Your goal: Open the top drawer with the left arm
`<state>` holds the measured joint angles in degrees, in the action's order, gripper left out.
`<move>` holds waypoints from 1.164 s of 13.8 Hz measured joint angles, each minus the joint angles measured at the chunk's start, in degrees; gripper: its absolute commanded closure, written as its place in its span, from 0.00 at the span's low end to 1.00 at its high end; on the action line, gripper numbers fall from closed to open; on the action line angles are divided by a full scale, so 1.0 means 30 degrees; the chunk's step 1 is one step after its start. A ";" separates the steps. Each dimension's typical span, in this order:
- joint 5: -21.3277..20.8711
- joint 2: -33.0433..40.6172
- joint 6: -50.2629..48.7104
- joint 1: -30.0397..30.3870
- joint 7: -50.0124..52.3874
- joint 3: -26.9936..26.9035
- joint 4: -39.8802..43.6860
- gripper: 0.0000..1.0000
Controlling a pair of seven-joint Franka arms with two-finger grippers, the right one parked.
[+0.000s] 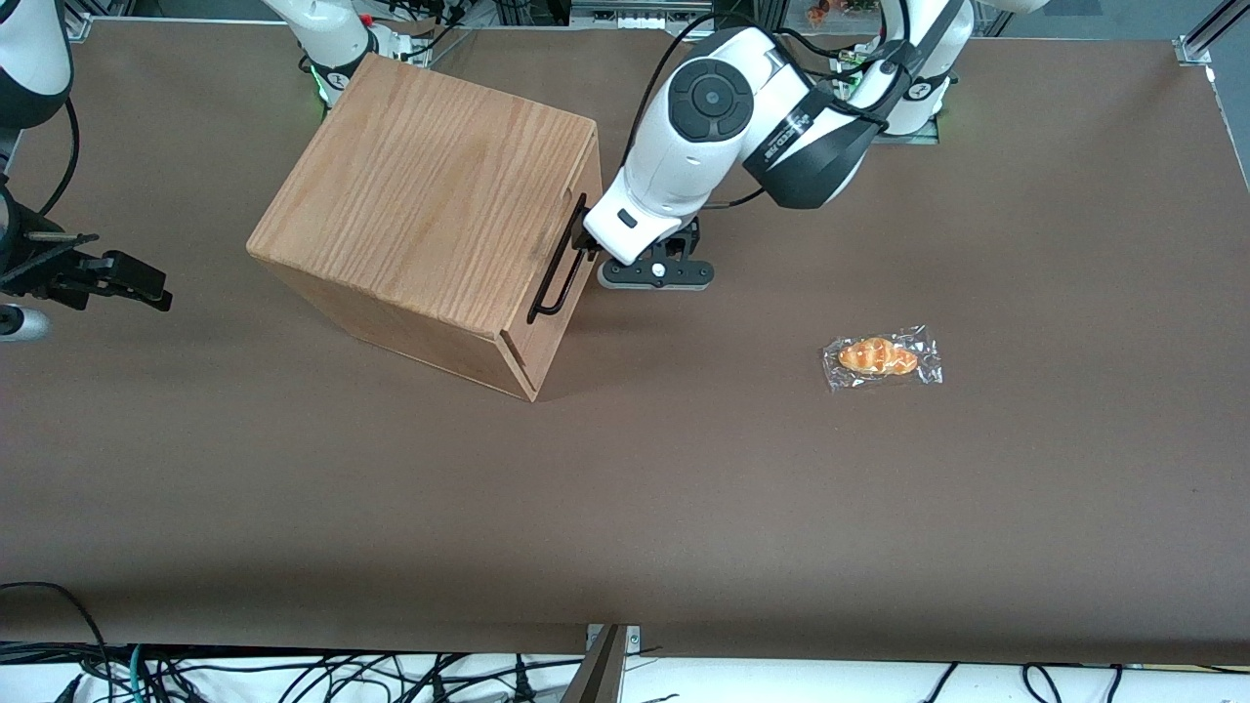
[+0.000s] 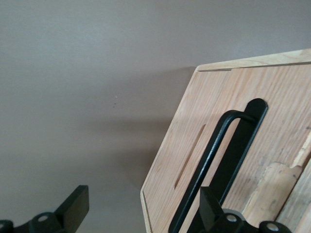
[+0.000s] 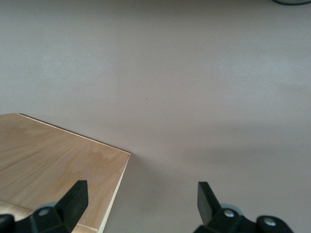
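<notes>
The top drawer (image 1: 562,283), shut in the oak-grained box (image 1: 430,186) near the tabletop's (image 1: 684,508) edge farthest from the front camera, should slide stiffly, best pulled by its rigid black bar handle (image 2: 214,170), which the left arm's (image 1: 713,127) open hand (image 1: 586,239) straddles without gripping.

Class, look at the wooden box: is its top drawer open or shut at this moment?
Shut. The top drawer front sits flush with the box, no pale inside showing. The gripper is open at the black handle.
</notes>
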<state>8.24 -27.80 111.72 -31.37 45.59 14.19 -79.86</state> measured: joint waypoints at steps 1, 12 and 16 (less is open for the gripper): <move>0.0000 -0.0214 0.0167 -0.0173 0.0001 0.0002 0.0094 0.00; 0.0000 -0.0924 0.0292 -0.0689 -0.0001 -0.0010 0.0268 0.00; -0.0013 -0.1271 0.0668 -0.0945 -0.0042 -0.0053 0.0268 0.00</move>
<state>8.20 -31.61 113.73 -34.21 45.47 14.03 -79.06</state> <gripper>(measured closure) 0.000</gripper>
